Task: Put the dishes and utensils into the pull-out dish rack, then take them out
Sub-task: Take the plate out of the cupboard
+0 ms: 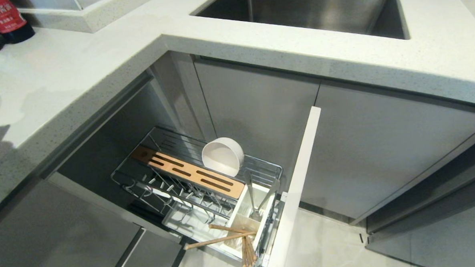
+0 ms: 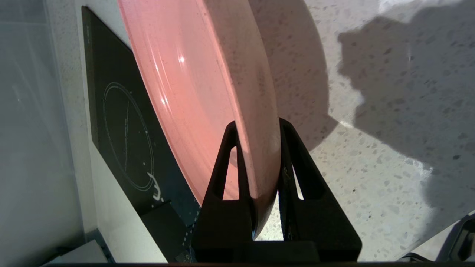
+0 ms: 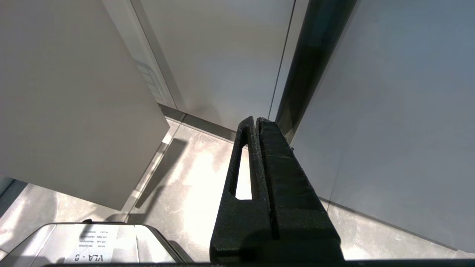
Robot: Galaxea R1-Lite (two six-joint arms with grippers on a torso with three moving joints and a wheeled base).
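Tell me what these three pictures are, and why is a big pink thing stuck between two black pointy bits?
They come from three cameras on one robot. The first is on its head, looking down at a kitchen: a sink in a pale countertop, and below it a pull-out dish rack. In the rack sit a small white bowl, a metal spoon and wooden chopsticks.

The other two cameras sit on the robot's wrists. The black pointy bits are its fingers. The left gripper pinches the rim of a pink bowl above the speckled counter, beside a black cooktop. The right gripper is shut on nothing, hanging by the cupboard doors over the floor.
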